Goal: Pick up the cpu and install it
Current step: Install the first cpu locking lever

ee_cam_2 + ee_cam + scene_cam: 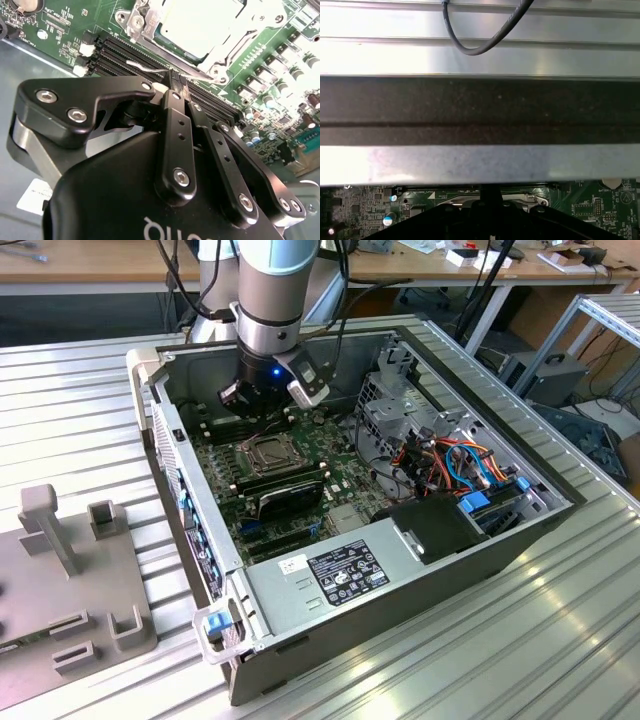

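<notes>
My pincer [179, 82] is clenched, fingertips together on nothing, low over the memory slots [150, 57]. The cpu [200, 25] sits in its socket [268, 450] just beyond the fingertips.

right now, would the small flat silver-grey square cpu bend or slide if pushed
Probably stiff: the small flat silver-grey cpu seems topped with solid metal. Unlikely to slide, since the metal socket frame surrounds it. Perhaps slippery: that top looks smooth and shiny.
</notes>
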Robot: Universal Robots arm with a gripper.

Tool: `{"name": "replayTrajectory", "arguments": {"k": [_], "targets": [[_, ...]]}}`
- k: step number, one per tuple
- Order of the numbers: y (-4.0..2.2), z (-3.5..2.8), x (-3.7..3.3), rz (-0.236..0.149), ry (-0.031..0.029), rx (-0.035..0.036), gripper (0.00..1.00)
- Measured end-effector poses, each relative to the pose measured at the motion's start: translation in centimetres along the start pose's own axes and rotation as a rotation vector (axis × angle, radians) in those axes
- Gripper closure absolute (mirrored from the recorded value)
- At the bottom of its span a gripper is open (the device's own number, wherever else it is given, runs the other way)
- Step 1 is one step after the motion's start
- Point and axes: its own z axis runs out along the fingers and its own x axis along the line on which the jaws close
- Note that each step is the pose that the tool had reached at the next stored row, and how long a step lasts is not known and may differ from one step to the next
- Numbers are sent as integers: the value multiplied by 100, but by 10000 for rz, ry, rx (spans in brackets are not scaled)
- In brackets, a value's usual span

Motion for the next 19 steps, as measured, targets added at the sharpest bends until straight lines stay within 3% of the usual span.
{"name": "replayTrajectory", "arguments": {"k": [19], "targets": [[-10, 101, -27, 1, 0, 1, 89]]}}
